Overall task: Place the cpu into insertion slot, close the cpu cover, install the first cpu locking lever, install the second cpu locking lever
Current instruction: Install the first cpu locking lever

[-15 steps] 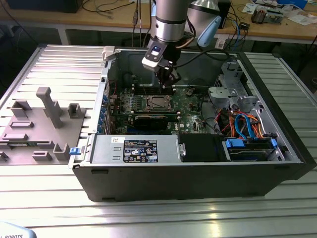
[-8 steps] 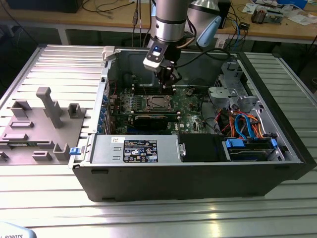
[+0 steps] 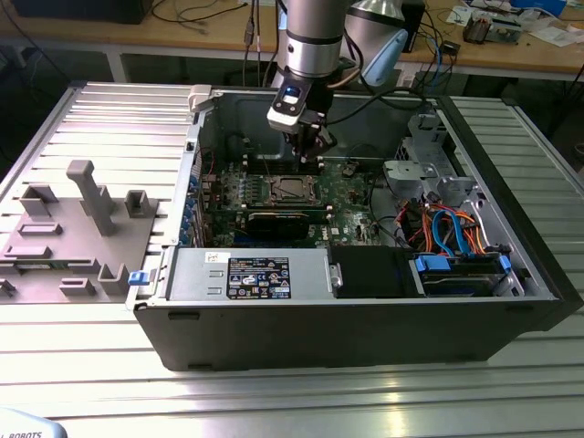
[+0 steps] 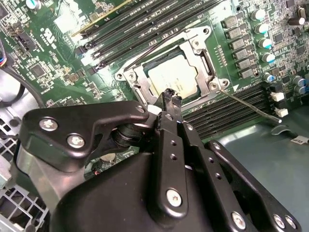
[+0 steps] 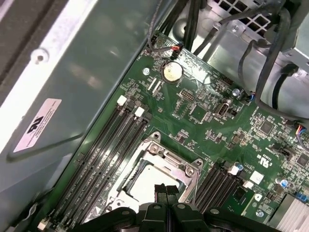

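Your cpu [image 4: 173, 77] sits in the insertion slot [image 5: 129, 180] beneath the cpu cover [image 4: 199, 44]; memory slots [image 4: 145, 24] flank it, a thin lever [image 4: 251, 105] juts aside, and your gripper [image 4: 172, 98] hangs over its edge, fingers pressed together, empty

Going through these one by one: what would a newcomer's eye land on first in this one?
In the exterior view, the arm plunges into an open computer case, its gripper low over the green circuit board. In the second wrist view, the black fingers, closed together, sit at the edge of the cpu, which lies in its slot framed by the cpu cover. A thin metal lever juts out beside it.
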### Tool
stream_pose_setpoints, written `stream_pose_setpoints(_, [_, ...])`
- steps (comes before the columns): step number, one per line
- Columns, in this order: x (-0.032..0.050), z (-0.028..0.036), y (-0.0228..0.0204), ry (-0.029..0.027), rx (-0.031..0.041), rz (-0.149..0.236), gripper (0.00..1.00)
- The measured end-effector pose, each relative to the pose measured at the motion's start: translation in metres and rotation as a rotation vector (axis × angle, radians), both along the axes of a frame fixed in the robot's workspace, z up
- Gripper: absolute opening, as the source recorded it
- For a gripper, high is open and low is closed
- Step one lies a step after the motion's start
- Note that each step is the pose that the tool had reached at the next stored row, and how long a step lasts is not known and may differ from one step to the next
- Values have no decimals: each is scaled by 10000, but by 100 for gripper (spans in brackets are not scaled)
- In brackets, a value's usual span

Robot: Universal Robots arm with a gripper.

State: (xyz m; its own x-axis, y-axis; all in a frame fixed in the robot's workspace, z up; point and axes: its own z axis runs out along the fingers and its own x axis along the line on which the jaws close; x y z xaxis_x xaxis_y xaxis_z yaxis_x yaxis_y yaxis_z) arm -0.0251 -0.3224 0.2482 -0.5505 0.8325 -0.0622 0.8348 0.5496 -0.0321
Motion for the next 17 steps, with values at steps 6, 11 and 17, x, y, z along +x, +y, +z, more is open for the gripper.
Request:
stream_pose_setpoints(6, [0,0,0,0,-1,486,11])
stream_pose_setpoints(11, [0,0,0,1,0,917,11])
stream_pose_setpoints(17, [0,0,0,0,0,1495,11])
